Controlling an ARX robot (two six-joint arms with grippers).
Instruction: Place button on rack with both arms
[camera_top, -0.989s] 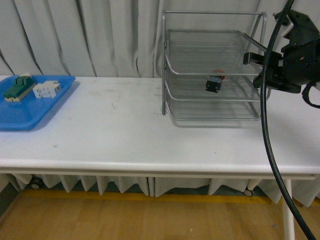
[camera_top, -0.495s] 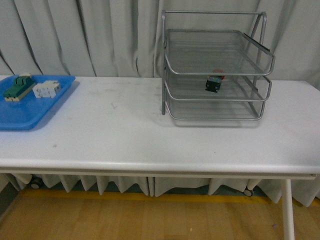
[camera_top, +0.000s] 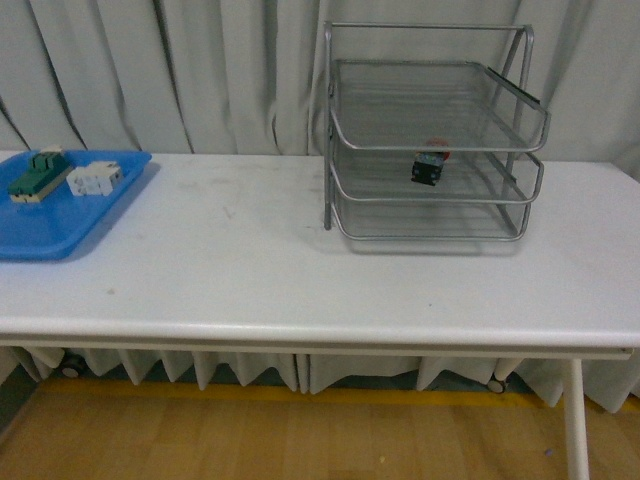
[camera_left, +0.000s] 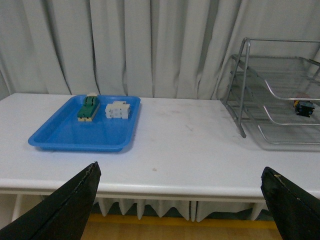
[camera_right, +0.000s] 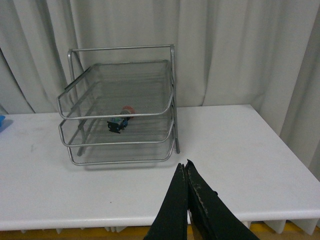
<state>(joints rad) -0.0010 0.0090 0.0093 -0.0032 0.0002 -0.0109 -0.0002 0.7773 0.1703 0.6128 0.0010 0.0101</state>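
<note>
My right gripper (camera_right: 186, 172) has its two black fingers pressed together at the tips, holding nothing, and it hangs above the near edge of the white table (camera_top: 260, 260). Ahead of it and a little to its left stands the rack (camera_right: 120, 107), a silver wire-mesh tray of three tiers, set on the table against the grey curtain (camera_top: 200, 70). The button (camera_right: 119, 122) lies on the rack's middle tier, tipped onto its side, its red cap (camera_right: 128, 109) toward the curtain and its dark body toward me (the top and bottom tiers hold nothing that I can see). From the front camera the same button (camera_top: 429, 166) shows through the mesh at about the middle of that tier; neither of my arms appears in that view. My left gripper (camera_left: 180, 200) is spread wide, one black finger (camera_left: 65, 205) at each lower corner of its own camera's picture, with nothing between them, and it too hangs over the near edge of the table. Ahead of it and to its left sits the blue tray (camera_left: 85, 125), which carries a green-topped block (camera_left: 88, 108) and just beside it a white block (camera_left: 118, 110). The rack is well off to this gripper's right, and both grippers are well apart from the button.
</note>
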